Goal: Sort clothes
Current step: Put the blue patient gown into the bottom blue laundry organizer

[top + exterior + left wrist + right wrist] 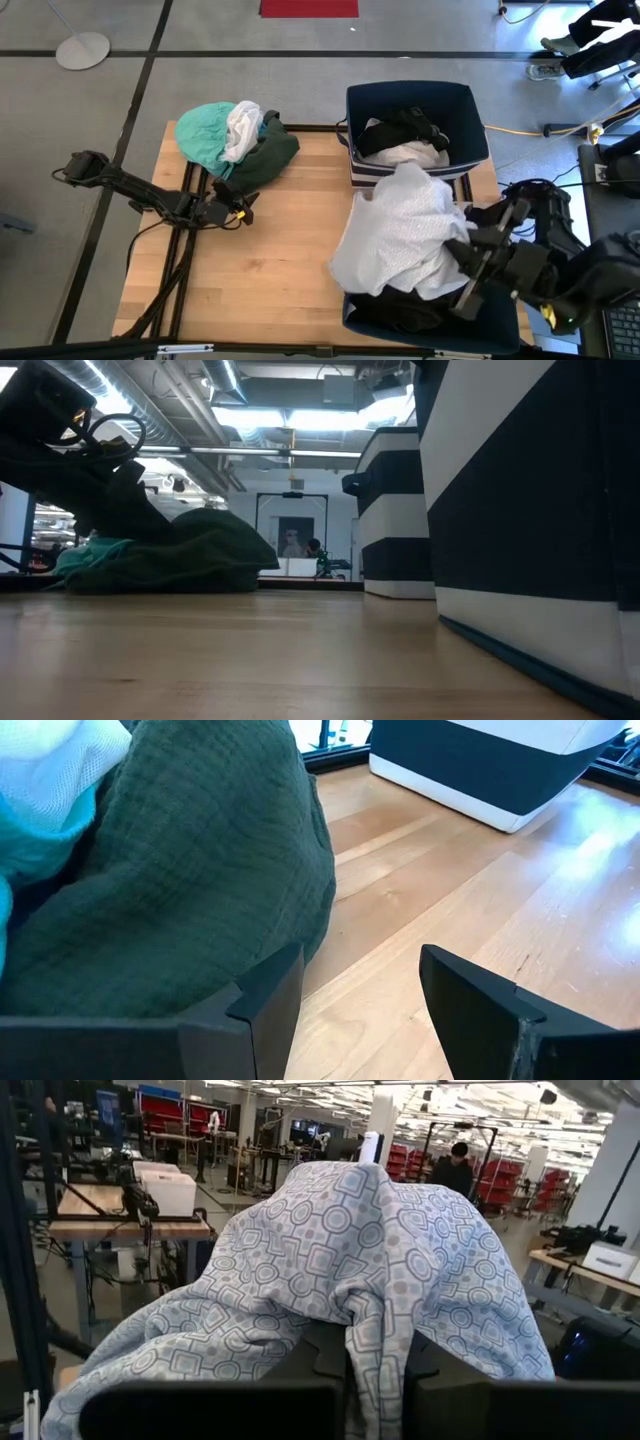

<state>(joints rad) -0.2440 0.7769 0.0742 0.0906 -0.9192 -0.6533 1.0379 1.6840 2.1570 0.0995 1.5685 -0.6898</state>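
A pile of clothes [235, 140] in teal, white and dark green lies on the table's far left. My left gripper [360, 1010] stands open just in front of it, low over the table beside the dark green garment [190, 870]; whether a finger touches that garment I cannot tell. My right gripper [462, 243] is shut on a white garment with a grey geometric print [400, 235], held high over the near navy bin [500, 335]. That bin holds dark clothes [400, 312]. The far bin [470, 105] holds black and white clothes. My right gripper pinches a bunched fold of the printed white garment [378, 1330] between its two fingers, which point level. The cloth drapes over and around the fingers and hides their tips. It hangs slack below the gripper, lifted over the near bin.
The two navy-and-white striped bins stand one behind the other at the table's right side [520, 510]. Bare wood [270, 270] lies between the left arm and the bins. Cables and the arm's base bars run along the table's left part [180, 260].
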